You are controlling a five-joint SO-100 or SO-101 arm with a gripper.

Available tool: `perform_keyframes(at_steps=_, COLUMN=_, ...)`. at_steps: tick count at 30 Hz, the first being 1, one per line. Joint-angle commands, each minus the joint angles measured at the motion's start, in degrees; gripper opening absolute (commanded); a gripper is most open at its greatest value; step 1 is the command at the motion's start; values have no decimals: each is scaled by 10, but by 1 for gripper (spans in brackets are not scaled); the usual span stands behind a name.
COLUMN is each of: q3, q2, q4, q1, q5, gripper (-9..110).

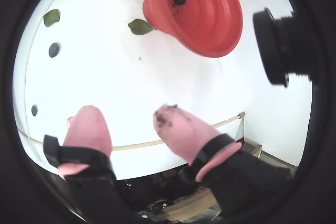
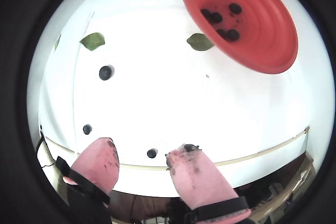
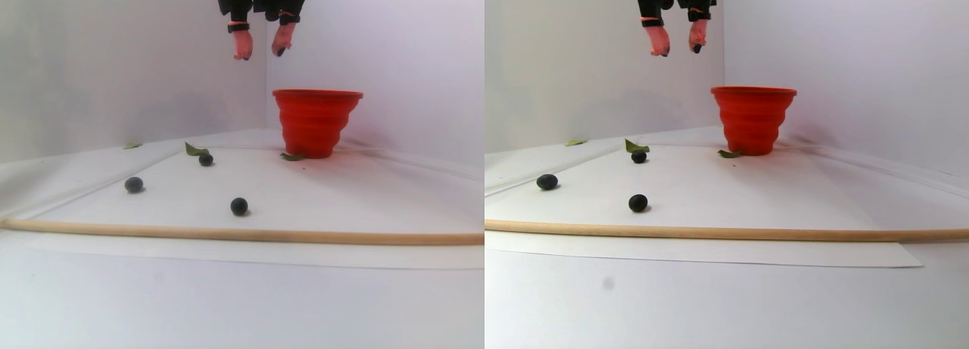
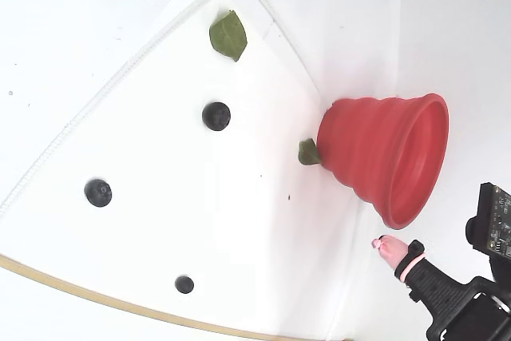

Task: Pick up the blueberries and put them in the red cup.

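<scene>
We hang raised above the sheet, left of the red cup [image 3: 316, 122] in the stereo pair.

Our gripper [image 3: 262, 51] points straight down, its pink fingertips [image 2: 194, 174] parted and holding nothing, dark smears on their pads. In a wrist view, blueberries [image 2: 220, 22] lie inside the cup; three more [image 3: 239, 206] sit loose on the white sheet [image 3: 341, 205], near and left of it.
</scene>
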Motion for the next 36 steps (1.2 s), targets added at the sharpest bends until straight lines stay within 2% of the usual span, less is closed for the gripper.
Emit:
perform_keyframes(at_steps=1, q3=-5, q2=56, q4=11, q1=-2, q5=5, gripper=18)
perform_keyframes(at_steps=20, q3=66, q2=81, q4=55, q1=-17, q5=4, gripper=18)
perform_keyframes(at_steps=36, q3=123, q2=71, q4=40, q1=-25, q5=-4, gripper=18)
